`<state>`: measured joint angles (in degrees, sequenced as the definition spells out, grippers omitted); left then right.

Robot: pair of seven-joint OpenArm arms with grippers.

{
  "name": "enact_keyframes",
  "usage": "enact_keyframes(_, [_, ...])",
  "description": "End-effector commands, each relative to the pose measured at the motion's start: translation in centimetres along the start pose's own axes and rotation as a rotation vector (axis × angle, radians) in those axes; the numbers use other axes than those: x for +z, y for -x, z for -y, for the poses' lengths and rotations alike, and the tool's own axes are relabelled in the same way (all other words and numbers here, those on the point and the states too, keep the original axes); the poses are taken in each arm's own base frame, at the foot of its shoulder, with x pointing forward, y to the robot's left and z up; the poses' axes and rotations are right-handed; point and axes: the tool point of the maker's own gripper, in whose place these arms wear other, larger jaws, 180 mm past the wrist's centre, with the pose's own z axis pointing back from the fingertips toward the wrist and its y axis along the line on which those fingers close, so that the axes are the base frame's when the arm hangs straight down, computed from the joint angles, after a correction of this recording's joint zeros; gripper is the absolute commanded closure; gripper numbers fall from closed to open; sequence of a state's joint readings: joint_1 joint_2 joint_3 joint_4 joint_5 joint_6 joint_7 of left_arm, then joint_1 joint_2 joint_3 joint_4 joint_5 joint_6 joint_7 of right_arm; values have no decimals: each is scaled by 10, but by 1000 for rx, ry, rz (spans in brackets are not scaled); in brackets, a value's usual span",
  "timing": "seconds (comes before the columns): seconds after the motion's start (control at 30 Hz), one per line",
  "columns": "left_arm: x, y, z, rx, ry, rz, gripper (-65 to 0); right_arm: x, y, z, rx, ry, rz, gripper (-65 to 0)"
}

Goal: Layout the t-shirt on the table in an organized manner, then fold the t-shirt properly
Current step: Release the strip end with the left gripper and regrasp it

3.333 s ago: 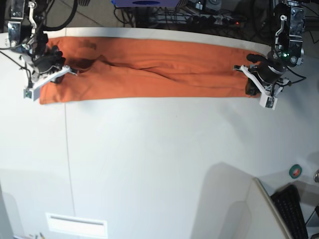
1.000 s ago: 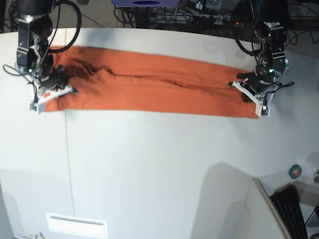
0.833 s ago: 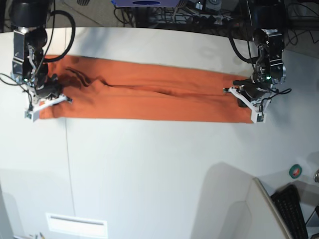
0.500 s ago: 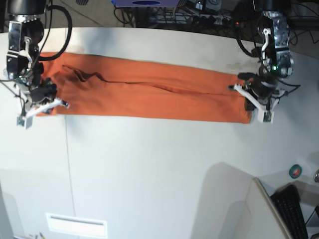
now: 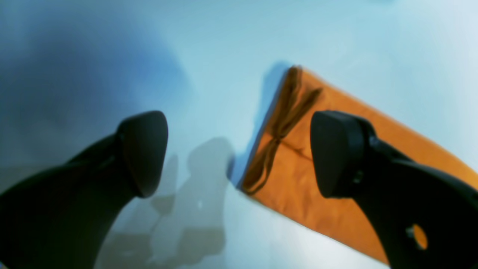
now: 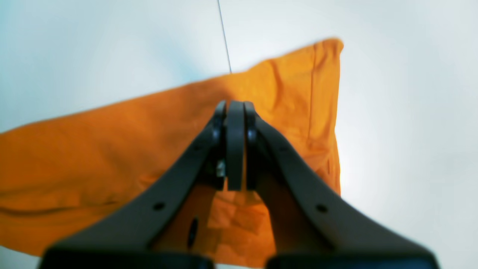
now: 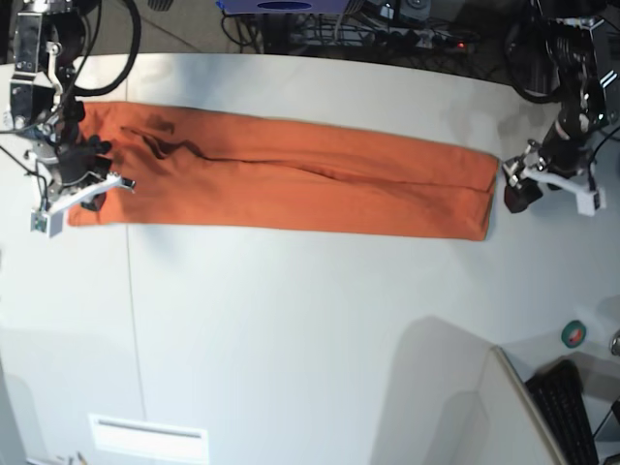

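Observation:
The orange t-shirt [image 7: 291, 184] lies as a long narrow folded strip across the far part of the off-white table [image 7: 291, 320]. My left gripper [image 7: 544, 189] is open and empty, just off the strip's right end. In the left wrist view its fingers [image 5: 239, 149] straddle bare table, with the shirt's end edge [image 5: 298, 175] between them. My right gripper [image 7: 82, 189] is shut over the strip's left end. In the right wrist view its tips [image 6: 231, 108] are pressed together above the cloth [image 6: 112, 142]. No cloth shows between them.
A thin dark seam [image 7: 131, 310] runs down the table's left side. A grey panel [image 7: 455, 387], a keyboard [image 7: 572, 407] and a green tape roll [image 7: 574, 333] sit at the front right. Cables [image 7: 387, 29] lie beyond the far edge. A white label [image 7: 150, 438] is at the front left.
My left gripper has opened, let go of the shirt's right end and moved right, off the cloth. My right gripper stays shut at the left end. The strip lies nearer the front.

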<state>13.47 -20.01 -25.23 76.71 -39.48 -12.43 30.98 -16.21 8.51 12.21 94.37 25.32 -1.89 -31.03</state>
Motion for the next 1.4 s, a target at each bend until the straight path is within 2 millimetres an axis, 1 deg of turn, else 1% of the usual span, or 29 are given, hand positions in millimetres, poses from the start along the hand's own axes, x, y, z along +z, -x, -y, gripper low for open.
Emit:
enact_keyframes(0.0, [-5, -17, 6, 1, 26, 42, -569, 2, -15, 0, 8, -5, 48, 0])
enact_keyframes(0.1, [-21, -12, 13, 17, 42, 12, -569, 3, -14, 0, 9, -5, 47, 0])
enact_keyframes(0.17, [-30, -8, 25, 6, 80, -7, -569, 3, -13, 0, 9, -5, 46, 0])
enact_keyframes(0.23, [-38, -1, 34, -1, 98, -34, -569, 3, -13, 0, 9, -4, 45, 0])
enact_keyframes(0.33, [-45, 12, 33, 10, 94, -73, -569, 3, -12, 0, 9, -4, 43, 0])
enact_keyframes(0.4, [-48, 16, 33, 19, 91, -86, -569, 3, -12, 0, 9, -4, 43, 0])
enact_keyframes(0.53, [-53, 35, 31, 23, 85, -141, -566, 3, -12, 0, 9, -4, 43, 0])
enact_keyframes(0.57, [-56, 36, 34, 20, 89, -148, -550, 3, -12, 0, 9, -4, 43, 0])
enact_keyframes(0.6, [-58, 41, 34, 21, 88, -162, -512, 3, -12, 0, 9, -4, 43, 0])
enact_keyframes(0.63, [-59, 45, 33, 24, 85, -176, -456, 4, -12, 0, 9, -4, 44, 0])
enact_keyframes(0.73, [-60, 52, 26, 41, 68, -194, -260, 4, -12, 0, 9, -4, 44, 0])
enact_keyframes(0.8, [-60, 52, 24, 48, 62, -194, -123, 4, -12, 0, 8, -5, 44, 0])
enact_keyframes(0.83, [-61, 49, 24, 48, 63, -189, -48, 4, -12, 0, 8, -5, 44, 0])
enact_keyframes(0.87, [-61, 48, 23, 48, 62, -188, 0, 4, -12, 0, 8, -5, 44, 0])
enact_keyframes(0.97, [-62, 41, 22, 45, 61, -173, 0, 4, -12, 0, 8, -5, 44, 0])
enact_keyframes(1.07, [-60, 17, 16, 28, 53, -94, 0, 4, -12, 0, 8, -5, 44, 0])
enact_keyframes(1.13, [-55, 7, 23, 2, 72, -48, 0, 4, -13, 0, 7, -4, 45, 0])
enact_keyframes(1.2, [-43, 6, 31, -33, 93, -25, 0, 4, -13, 2, 5, -1, 47, 0])
enact_keyframes(1.27, [-30, 2, 45, -74, 128, 4, 0, 4, -14, 3, 4, 1, 48, 0])
enact_keyframes(1.3, [-24, 4, 47, -84, 131, 6, 0, 4, -13, 2, 6, -2, 46, 0])
enact_keyframes(1.37, [-13, 3, 56, -101, 124, 26, 0, 4, -13, 0, 7, -4, 45, 0])
